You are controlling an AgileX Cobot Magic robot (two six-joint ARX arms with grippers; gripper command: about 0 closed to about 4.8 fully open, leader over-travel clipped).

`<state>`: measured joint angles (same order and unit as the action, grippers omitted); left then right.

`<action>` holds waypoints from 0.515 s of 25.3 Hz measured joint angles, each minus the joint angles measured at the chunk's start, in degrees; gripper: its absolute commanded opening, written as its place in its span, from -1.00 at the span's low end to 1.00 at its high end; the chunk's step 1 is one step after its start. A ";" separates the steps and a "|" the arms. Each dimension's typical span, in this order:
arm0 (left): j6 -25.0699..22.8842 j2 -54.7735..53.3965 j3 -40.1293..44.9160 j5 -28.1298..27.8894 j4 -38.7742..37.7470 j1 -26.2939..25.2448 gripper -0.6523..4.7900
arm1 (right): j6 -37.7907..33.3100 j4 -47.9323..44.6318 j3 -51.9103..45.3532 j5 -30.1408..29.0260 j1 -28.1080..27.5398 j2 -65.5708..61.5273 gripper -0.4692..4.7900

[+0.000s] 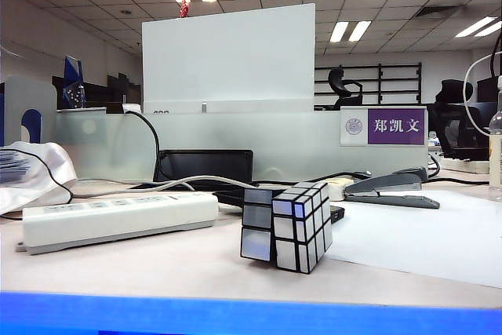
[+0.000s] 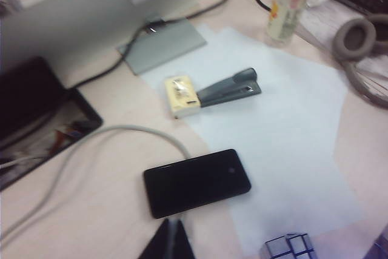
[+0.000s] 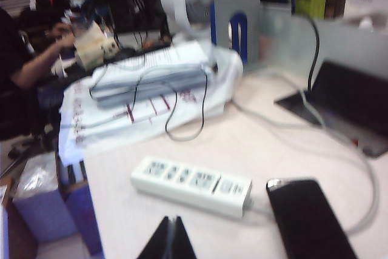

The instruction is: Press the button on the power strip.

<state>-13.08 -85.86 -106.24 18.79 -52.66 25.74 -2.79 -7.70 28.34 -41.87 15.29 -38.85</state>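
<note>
Nearest item: you see the silver cube closest to the exterior camera, standing on the table with its layers twisted out of line; its corner also shows in the left wrist view.
Power strip: you find the power strip lying flat on the left of the exterior view, well apart from the cube. Its long axis runs left to right there, slightly angled, and its pale grey cord leaves the right end. In the right wrist view the row of sockets faces up.
Button: you cannot pick out the button in any view.
Phone: a black phone lies flat just beside the strip's cord end.
Stapler: a grey-black stapler rests on white paper, beside a yellow block.
Writing: you can read "郑凯文" on the purple nameplate; no brand is legible on the strip.
Left gripper: the left gripper hangs above the phone, fingers pressed together, gripping nothing.
Right gripper: the right gripper hangs above the table near the strip, fingers likewise together and empty.
</note>
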 measured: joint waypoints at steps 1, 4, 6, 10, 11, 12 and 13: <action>-0.02 1.33 0.74 -0.63 0.02 0.00 -0.78 | -0.50 -0.70 0.00 0.04 0.00 0.20 -0.82; -0.15 6.60 3.28 -2.32 0.11 0.02 -0.78 | -2.03 -2.89 0.00 0.02 0.00 1.01 -0.82; -0.15 9.81 4.15 -3.41 0.02 0.02 -0.78 | -3.13 -4.07 0.00 0.00 0.00 1.57 -0.82; -0.37 16.94 8.13 -6.95 0.55 0.02 -0.78 | -5.05 -6.25 0.00 0.02 0.00 3.32 -0.82; -0.68 18.93 9.46 -7.89 0.50 0.02 -0.78 | -5.42 -6.69 0.02 0.02 0.00 4.02 -0.82; -1.18 20.83 10.80 -8.94 0.61 0.02 -0.78 | -5.75 -7.30 0.02 0.00 0.00 4.68 -0.82; -1.49 22.51 12.22 -10.01 1.03 0.02 -0.78 | -6.01 -7.78 0.02 -0.02 0.02 5.27 -0.82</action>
<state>-14.57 -63.35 -94.02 8.78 -51.64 25.76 -8.80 -15.49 28.36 -41.89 15.31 -33.58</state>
